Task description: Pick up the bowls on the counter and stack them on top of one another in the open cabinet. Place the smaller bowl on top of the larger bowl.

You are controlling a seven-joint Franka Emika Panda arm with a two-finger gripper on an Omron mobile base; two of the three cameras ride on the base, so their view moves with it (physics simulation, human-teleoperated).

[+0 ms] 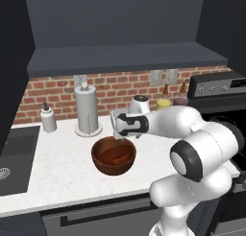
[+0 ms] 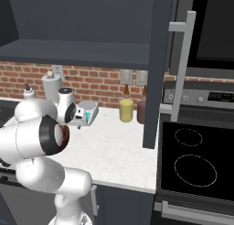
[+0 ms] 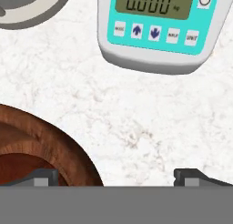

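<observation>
The larger bowl (image 1: 114, 156), deep and reddish-brown, stands on the white counter (image 1: 57, 170) in front of the arm. In the hand view its thick rim (image 3: 50, 145) curves through the lower left. I cannot make out the smaller bowl as a separate thing. My gripper (image 1: 118, 135) hangs just over the bowl's far rim, pointing down. It is open (image 3: 117, 176): one fingertip (image 3: 43, 176) is over the bowl's inside, the other over bare counter (image 3: 136, 114). The open cabinet's shelf (image 1: 125, 57) runs above, dark grey with nothing visible on it.
A teal-faced kitchen scale (image 3: 154, 22) lies just beyond the gripper. A paper towel holder (image 1: 88, 110), a soap dispenser (image 1: 48, 119) and the sink (image 1: 14, 158) are to the left. A yellow bottle (image 2: 126, 109), a dark bottle (image 2: 140, 112) and the black stovetop (image 2: 196, 160) are to the right.
</observation>
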